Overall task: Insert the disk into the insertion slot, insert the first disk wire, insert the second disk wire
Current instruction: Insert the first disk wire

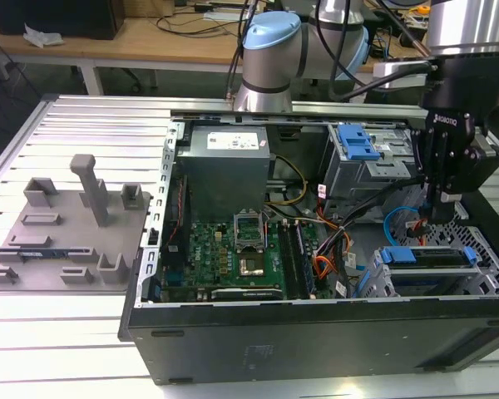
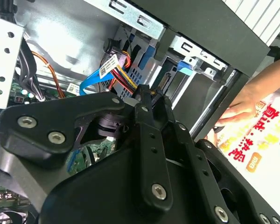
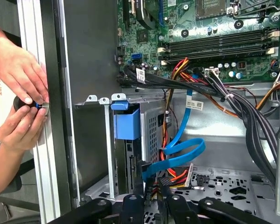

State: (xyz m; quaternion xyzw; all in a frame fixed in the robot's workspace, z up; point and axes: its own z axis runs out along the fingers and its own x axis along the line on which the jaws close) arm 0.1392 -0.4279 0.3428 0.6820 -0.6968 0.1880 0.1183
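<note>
The disk [image 1: 424,256], in its bright blue frame, lies inside the insertion slot [image 1: 381,281], the low grey cage at the exterior view's right. My gripper [image 1: 440,214] hangs over the disk's rear end. In the first wrist view the second disk wire [image 3: 186,150], a light-blue looped cable, runs down to my gripper [image 3: 151,186], whose fingers stand close together around its dark end plug. The orange and black wire bundle [image 3: 177,176] ends right beside that plug. The disk frame's blue tab [image 3: 126,123] sits against the perforated cage wall [image 3: 151,128]. In the second wrist view my gripper [image 2: 152,95] points at the same cables [image 2: 95,81].
The open computer case [image 1: 316,332] holds a motherboard [image 1: 233,258], a power supply [image 1: 224,170] and a taller cage with a blue handle [image 1: 358,143]. A grey fixture plate [image 1: 66,233] lies at the exterior view's left. A person's hands [image 3: 21,98] work at the case's outer edge.
</note>
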